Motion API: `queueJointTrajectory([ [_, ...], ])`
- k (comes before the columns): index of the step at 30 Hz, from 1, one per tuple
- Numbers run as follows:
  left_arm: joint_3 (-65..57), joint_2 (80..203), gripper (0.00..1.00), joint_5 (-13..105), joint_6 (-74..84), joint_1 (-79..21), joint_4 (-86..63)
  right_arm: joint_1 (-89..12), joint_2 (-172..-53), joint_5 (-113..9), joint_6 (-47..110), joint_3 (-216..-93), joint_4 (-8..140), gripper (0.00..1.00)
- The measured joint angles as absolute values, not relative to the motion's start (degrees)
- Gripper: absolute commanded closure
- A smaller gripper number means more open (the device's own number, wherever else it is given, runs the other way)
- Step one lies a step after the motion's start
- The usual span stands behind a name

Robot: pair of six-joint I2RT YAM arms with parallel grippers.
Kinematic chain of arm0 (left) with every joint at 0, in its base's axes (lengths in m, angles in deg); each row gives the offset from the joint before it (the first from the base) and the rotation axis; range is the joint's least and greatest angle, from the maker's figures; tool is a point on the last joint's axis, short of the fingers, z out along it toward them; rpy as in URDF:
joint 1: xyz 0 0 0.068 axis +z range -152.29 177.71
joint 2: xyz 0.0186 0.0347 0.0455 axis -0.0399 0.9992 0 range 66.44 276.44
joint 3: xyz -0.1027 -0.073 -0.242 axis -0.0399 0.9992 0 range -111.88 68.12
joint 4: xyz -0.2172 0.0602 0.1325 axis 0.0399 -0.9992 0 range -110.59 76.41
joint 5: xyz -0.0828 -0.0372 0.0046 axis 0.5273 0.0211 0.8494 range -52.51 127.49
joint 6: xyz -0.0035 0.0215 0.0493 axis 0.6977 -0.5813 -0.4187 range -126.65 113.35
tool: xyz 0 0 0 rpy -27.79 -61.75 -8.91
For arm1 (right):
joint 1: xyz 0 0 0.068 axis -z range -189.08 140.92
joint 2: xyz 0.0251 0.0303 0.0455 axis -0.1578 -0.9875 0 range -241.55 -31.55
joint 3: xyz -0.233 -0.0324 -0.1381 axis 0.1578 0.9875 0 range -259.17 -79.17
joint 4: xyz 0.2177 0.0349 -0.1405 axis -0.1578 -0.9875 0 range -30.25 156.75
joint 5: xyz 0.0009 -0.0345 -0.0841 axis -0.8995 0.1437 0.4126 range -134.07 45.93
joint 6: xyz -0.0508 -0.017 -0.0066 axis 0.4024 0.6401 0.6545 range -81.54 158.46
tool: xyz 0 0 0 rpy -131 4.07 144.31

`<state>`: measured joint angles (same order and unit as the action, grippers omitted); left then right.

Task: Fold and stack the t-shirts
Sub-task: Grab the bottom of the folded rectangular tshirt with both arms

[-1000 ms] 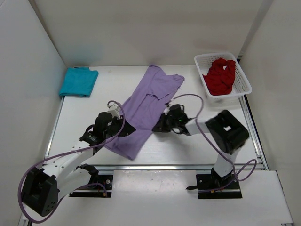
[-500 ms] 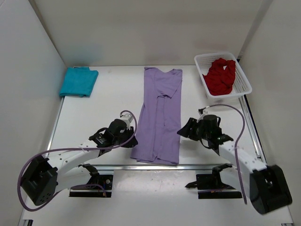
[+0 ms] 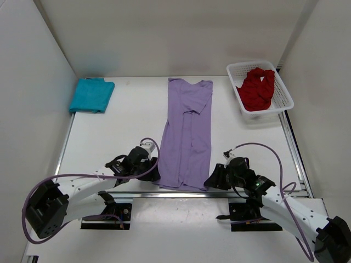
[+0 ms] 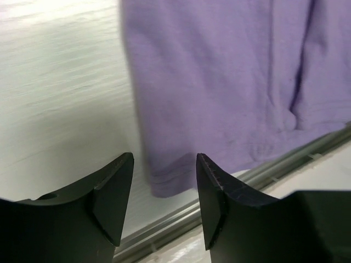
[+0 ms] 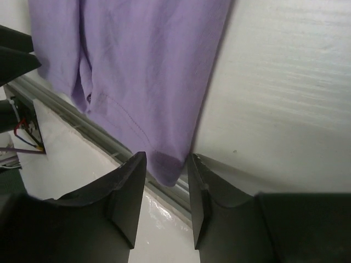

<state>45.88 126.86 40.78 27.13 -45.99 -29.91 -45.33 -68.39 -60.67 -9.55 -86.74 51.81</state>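
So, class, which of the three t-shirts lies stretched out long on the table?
The lavender t-shirt, a long strip in the middle. The teal t-shirt is folded at the far left; the red t-shirt is bundled in the white basket.

top: overhead, facing down on whole bench (image 3: 126, 109) | wrists: close, low, at 6 o'clock | shared: lavender t-shirt (image 3: 186, 131) hem
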Motion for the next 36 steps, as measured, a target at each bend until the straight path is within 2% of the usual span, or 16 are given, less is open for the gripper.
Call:
queueJointTrajectory([
  [4, 46.0, 128.4, 0.41, 42.8, 28.7, -48.0, -27.1, -45.0, -67.8, -62.0, -11.0, -85.8, 52.1, 0.71],
  [5, 46.1, 128.7, 0.45, 43.2, 29.1, -48.4, -26.6, -45.0, -67.7, -62.1, -11.3, -85.7, 52.1, 0.75],
  [6, 46.2, 128.9, 0.54, 43.5, 29.7, -48.8, -26.0, -45.2, -67.6, -61.9, -11.6, -85.6, 52.1, 0.78],
  [7, 46.3, 129.1, 0.63, 43.8, 30.2, -49.3, -25.6, -45.5, -67.3, -61.9, -11.9, -85.4, 52.0, 0.86],
  [8, 46.5, 129.3, 0.77, 44.2, 30.6, -49.7, -25.3, -45.9, -66.9, -61.9, -12.1, -85.1, 51.9, 0.93],
  [9, 46.9, 129.3, 0.86, 44.5, 31.1, -50.0, -24.9, -46.1, -66.4, -61.8, -12.5, -84.8, 51.6, 0.98],
  [12, 48.1, 129.3, 1.00, 45.5, 32.4, -50.8, -23.9, -46.1, -65.8, -61.9, -12.9, -84.2, 51.3, 1.00],
  [16, 50.1, 126.9, 1.00, 46.7, 34.6, -51.9, -23.2, -48.5, -64.2, -61.4, -14.1, -84.2, 50.0, 1.00],
  [22, 51.2, 114.5, 1.00, 50.5, 39.5, -52.4, -29.5, -60.6, -58.8, -57.4, -19.0, -86.4, 43.3, 1.00],
  [24, 48.7, 112.2, 1.00, 52.1, 39.8, -50.7, -32.1, -60.2, -59.5, -57.2, -18.3, -89.5, 41.3, 1.00],
  [26, 44.2, 112.7, 1.00, 52.8, 39.4, -48.1, -33.7, -54.1, -62.4, -58.7, -15.5, -93.5, 41.1, 1.00],
  [31, 30.3, 122.2, 1.00, 53.6, 35.9, -40.7, -31.8, -30.3, -73.9, -66.8, -3.8, -101.6, 45.4, 1.00],
  [36, 23.2, 134.3, 1.00, 52.8, 33.0, -33.4, -26.9, -21.4, -90.6, -69.4, 5.2, -111.9, 49.4, 1.00],
])
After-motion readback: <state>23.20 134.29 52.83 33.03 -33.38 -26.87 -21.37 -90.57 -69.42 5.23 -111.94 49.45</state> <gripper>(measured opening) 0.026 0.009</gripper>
